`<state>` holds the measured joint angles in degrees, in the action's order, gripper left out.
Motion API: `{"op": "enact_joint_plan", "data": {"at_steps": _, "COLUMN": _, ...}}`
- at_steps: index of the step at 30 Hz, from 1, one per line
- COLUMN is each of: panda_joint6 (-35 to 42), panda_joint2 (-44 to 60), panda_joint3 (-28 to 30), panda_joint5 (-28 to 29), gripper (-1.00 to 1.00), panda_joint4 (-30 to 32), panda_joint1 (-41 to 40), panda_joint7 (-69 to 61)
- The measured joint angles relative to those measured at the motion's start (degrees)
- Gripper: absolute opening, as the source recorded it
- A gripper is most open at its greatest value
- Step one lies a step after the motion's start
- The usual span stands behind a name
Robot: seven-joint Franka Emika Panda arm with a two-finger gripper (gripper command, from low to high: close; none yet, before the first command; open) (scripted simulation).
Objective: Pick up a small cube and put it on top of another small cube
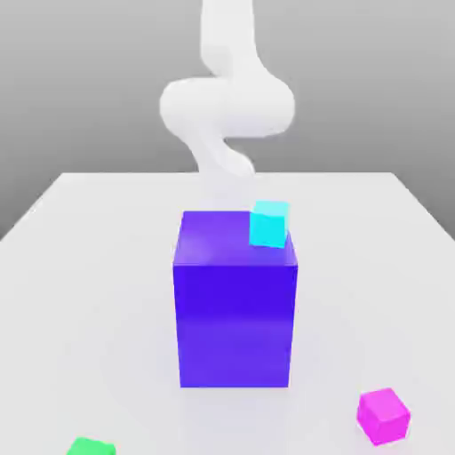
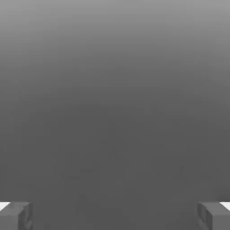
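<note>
Standing empty and spread wide, the gripper (image 2: 115,216) accompanies a pale tabletop (image 1: 98,293) against grey surroundings (image 1: 355,80).

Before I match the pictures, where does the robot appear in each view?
Exterior view: its white arm is at upper centre, beyond the blue block.
Hand view: its open gripper has fingers wide apart, near two corners.
Shared landmark: perhaps the grey background; I cannot confirm it.
</note>
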<state>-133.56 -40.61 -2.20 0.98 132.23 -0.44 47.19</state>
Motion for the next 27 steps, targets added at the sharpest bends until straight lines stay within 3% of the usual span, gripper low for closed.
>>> {"op": "enact_joint_plan", "data": {"at_steps": 13, "panda_joint6": -9.3, "panda_joint2": 27.3, "panda_joint3": -10.3, "panda_joint5": 7.1, "gripper": 0.0, "panda_joint4": 2.3, "panda_joint1": -0.4, "panda_joint7": 8.5}}
{"op": "enact_joint_plan", "data": {"at_steps": 27, "panda_joint6": -19.5, "panda_joint2": 55.9, "panda_joint3": -14.9, "panda_joint5": 11.6, "gripper": 0.0, "panda_joint4": 5.0, "panda_joint1": 5.8, "panda_joint7": 15.4}}
